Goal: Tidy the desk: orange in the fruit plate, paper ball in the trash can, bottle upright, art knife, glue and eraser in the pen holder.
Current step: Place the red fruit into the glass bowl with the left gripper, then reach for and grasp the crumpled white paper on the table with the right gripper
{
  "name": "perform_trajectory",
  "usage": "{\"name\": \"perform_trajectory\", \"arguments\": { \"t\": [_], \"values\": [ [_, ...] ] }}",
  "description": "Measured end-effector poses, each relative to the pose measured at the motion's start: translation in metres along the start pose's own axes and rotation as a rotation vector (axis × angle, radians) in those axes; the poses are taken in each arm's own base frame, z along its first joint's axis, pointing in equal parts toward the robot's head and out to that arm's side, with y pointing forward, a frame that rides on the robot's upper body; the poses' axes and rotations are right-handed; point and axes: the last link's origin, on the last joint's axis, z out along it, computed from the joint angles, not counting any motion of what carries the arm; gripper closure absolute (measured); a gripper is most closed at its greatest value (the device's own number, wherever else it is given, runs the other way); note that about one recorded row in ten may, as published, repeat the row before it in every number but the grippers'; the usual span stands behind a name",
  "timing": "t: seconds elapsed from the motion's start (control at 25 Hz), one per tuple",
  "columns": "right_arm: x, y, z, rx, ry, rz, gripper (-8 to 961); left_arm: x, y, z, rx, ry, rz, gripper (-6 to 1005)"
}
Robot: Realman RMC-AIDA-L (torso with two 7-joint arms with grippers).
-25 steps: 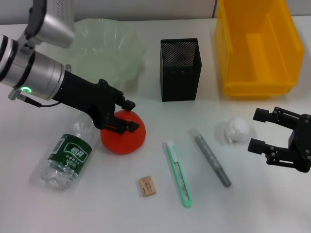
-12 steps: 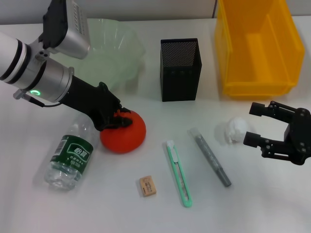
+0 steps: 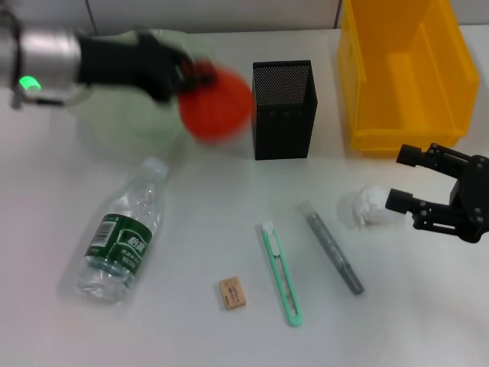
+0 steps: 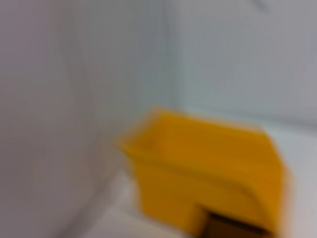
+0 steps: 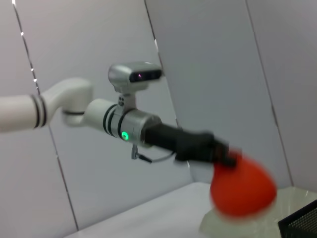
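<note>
Left gripper [image 3: 191, 76]: clamped on the orange [image 3: 216, 103], held in the air near the table's far edge, beside the fruit plate [image 3: 130, 122]. Right gripper [image 3: 409, 180]: spread wide, near the right edge, just beside the paper ball [image 3: 369, 205].

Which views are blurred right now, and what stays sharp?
Head view: the orange and left gripper smear with motion; the knife and eraser are crisp. Left wrist view: all soft, only the yellow bin recognisable. Right wrist view: orange blurred.
</note>
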Motion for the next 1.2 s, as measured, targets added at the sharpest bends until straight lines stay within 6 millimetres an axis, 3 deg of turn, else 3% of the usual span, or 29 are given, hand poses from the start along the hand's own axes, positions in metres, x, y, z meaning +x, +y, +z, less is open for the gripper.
{"name": "perform_trajectory", "arguments": {
  "t": [0.28, 0.48, 0.56, 0.72, 0.8, 0.84, 0.92, 1.0, 1.04, 1.16, 1.2],
  "values": [
    [0.002, -0.002, 0.001, 0.025, -0.023, 0.021, 191, -0.009, -0.026, -0.013, 0.218, 0.082, -0.077, 834],
    [0.003, -0.004, 0.003, 0.056, -0.042, 0.04, 196, -0.02, -0.035, -0.011, 0.3, 0.1, -0.144, 774],
    [0.003, -0.006, 0.003, 0.082, -0.057, 0.053, 198, -0.021, -0.037, -0.015, 0.32, 0.145, -0.183, 695],
    [-0.006, -0.014, -0.003, 0.118, -0.074, 0.109, 202, -0.021, -0.022, -0.03, 0.229, 0.24, -0.211, 538],
    [-0.027, -0.021, -0.01, 0.096, -0.042, 0.134, 204, -0.022, -0.002, -0.046, 0.08, 0.286, -0.191, 444],
    [-0.027, -0.021, -0.01, 0.096, -0.042, 0.134, 205, -0.022, -0.002, -0.046, 0.08, 0.286, -0.191, 396],
    [-0.044, -0.024, -0.013, 0.076, 0.007, 0.116, 207, -0.023, 0.017, -0.054, -0.055, 0.285, -0.141, 302],
    [-0.075, -0.032, -0.01, 0.082, 0.202, 0.087, 209, -0.031, 0.047, -0.061, -0.269, 0.228, -0.061, 244],
    [-0.075, -0.032, -0.01, 0.082, 0.202, 0.087, 210, -0.031, 0.047, -0.061, -0.269, 0.228, -0.061, 216],
    [-0.104, -0.037, 0.007, 0.133, 0.466, 0.078, 213, -0.045, 0.061, -0.065, -0.351, 0.15, -0.059, 158],
    [-0.121, -0.037, 0.023, 0.185, 0.67, 0.046, 214, -0.053, 0.066, -0.064, -0.355, 0.126, -0.075, 158]
  ]
}}
